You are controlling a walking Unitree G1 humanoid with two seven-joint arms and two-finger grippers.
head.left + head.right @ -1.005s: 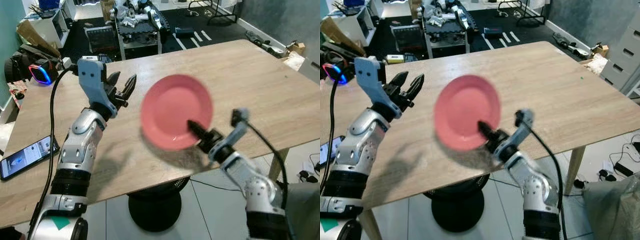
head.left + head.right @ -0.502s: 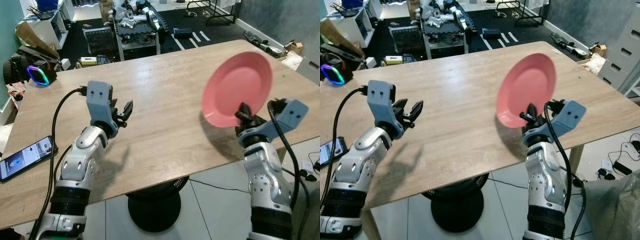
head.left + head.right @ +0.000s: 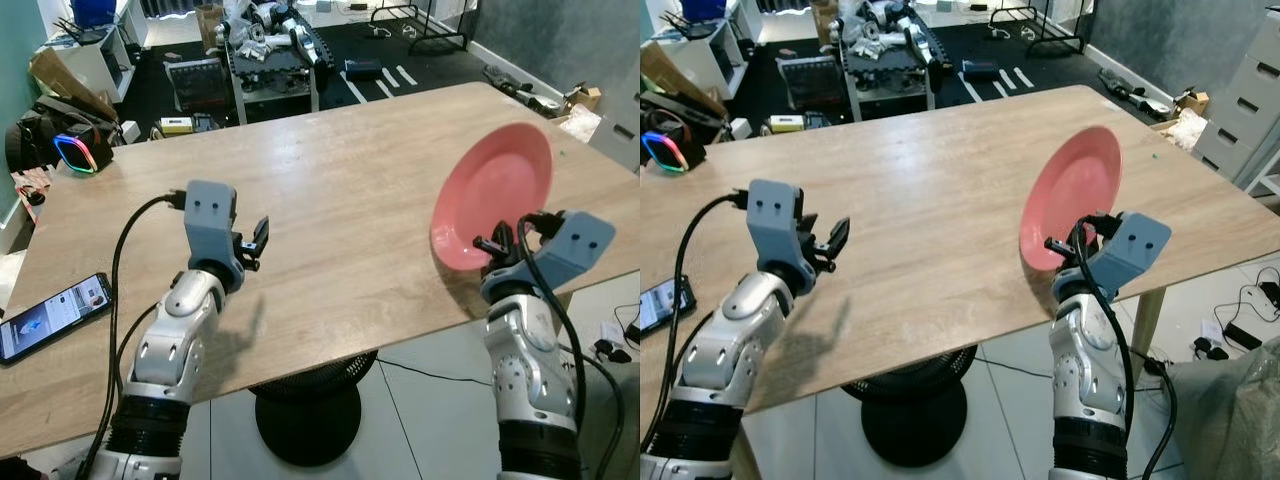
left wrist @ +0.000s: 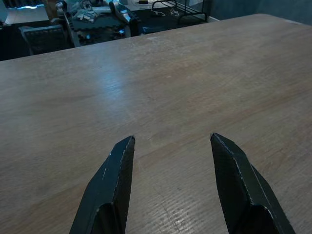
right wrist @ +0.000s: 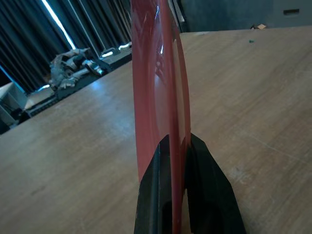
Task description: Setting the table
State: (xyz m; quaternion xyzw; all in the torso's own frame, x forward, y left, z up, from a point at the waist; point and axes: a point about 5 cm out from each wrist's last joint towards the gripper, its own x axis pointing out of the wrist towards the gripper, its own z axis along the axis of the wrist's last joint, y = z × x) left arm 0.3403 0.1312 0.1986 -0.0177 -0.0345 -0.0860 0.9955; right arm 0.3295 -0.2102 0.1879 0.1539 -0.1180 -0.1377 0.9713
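Observation:
A pink plate (image 3: 495, 207) hangs tilted nearly on edge over the right front part of the wooden table (image 3: 340, 180). My right gripper (image 3: 497, 243) is shut on the plate's lower rim; in the right wrist view the plate (image 5: 158, 92) stands edge-on between the black fingers (image 5: 156, 195). Over the table's left front part my left gripper (image 3: 255, 243) is open, holding nothing. The left wrist view has its two fingers (image 4: 112, 185) spread above bare wood.
A phone (image 3: 52, 315) lies on the table near its left front edge. Beyond the far edge stand a cart with robot parts (image 3: 265, 45), a lit headset (image 3: 80, 152) and floor clutter. White drawers (image 3: 1255, 90) stand to the right.
My right gripper has carried the plate from the table's middle to the right front, tipping it nearly upright. My left gripper has dropped lower and nearer the front edge.

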